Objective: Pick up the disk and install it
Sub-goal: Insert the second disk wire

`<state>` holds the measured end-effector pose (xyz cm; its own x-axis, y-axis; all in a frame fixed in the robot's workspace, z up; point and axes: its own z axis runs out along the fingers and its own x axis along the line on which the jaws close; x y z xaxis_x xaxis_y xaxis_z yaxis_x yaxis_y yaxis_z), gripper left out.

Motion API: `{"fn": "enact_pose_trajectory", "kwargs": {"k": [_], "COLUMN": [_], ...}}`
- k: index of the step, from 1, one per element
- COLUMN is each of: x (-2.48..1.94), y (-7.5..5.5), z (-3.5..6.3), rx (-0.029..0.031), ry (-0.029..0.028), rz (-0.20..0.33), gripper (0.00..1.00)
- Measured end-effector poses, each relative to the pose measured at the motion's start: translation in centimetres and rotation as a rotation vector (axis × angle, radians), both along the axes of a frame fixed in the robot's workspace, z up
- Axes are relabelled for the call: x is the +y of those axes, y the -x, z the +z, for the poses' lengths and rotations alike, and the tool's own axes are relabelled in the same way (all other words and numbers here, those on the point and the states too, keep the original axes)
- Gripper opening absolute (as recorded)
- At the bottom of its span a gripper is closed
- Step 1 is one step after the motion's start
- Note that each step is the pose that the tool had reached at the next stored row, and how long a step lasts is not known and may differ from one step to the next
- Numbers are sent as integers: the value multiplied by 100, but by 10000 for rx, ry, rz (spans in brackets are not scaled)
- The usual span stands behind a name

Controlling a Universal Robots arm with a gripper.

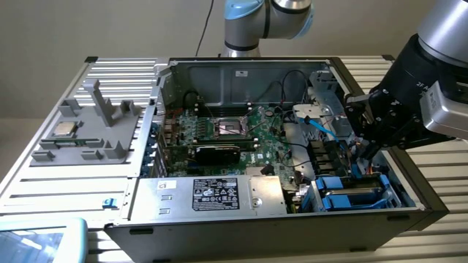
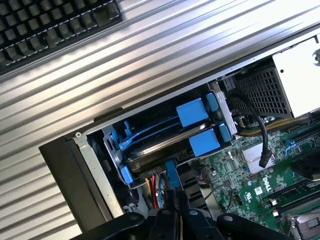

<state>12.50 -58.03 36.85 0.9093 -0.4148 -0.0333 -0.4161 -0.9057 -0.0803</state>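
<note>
The disk [image 1: 355,192] stands on edge in the drive bay at the near corner of the open computer case, on the exterior view's right; its blue carrier frames a grey top. In the wrist view the disk [image 2: 157,144] shows a dark shiny edge between blue end tabs [image 2: 204,143], with a second blue carrier [image 2: 192,112] in the slot beside it. My gripper [image 1: 362,163] hangs just above the bay. In the wrist view the gripper [image 2: 176,202] has its thin black fingers pressed together, apart from the disk, beside a blue strip and coloured wires.
The case [image 1: 241,82] holds a green motherboard [image 1: 234,134], loose black cables and a silver power supply box [image 1: 212,194]. On the exterior view's left, a grey fixture [image 1: 95,131] carries a small square CPU chip [image 1: 64,130]. A black keyboard [image 2: 55,25] lies on the ribbed metal table [image 2: 165,60].
</note>
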Motion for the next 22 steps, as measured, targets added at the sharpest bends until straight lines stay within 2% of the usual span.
{"fn": "enact_pose_trajectory", "kwargs": {"k": [4, 9, 14, 18, 19, 20, 22], "x": [0, 0, 1, 1, -1, -12, -54], "y": [0, 0, 17, 19, 19, 20, 21], "z": [0, 0, -1, -4, -8, -11, -22], "rx": [1, 0, -4, -8, -14, -21, -45], "ry": [1, -4, 2, -5, -45, -121, -359], "rz": [172, 1003, 1183, 1881, 1962, 1993, 1998], "gripper": [11, 11, 11, 11, 11, 11, 11]}}
